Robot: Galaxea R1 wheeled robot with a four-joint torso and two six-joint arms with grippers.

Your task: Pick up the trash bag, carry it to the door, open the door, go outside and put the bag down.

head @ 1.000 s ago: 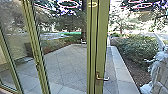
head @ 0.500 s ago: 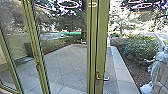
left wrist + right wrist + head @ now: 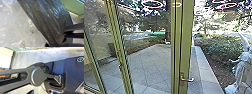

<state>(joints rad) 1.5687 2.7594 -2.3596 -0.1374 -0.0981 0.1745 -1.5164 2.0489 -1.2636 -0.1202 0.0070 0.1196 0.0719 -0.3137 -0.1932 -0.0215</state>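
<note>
Left wrist view: dark trash bag (image 3: pixel 47 21) narrows close by the left gripper (image 3: pixel 54 44), grip impossible to tell.

The door frame (image 3: pixel 185 40) is green (the paving (image 3: pixel 150 65) gridded grey).

The robot's jointed bar (image 3: pixel 37 77) reaches the recess in its wide dark plate (image 3: pixel 73 73); the left wrist view shows another dark bar (image 3: pixel 76 26).
</note>
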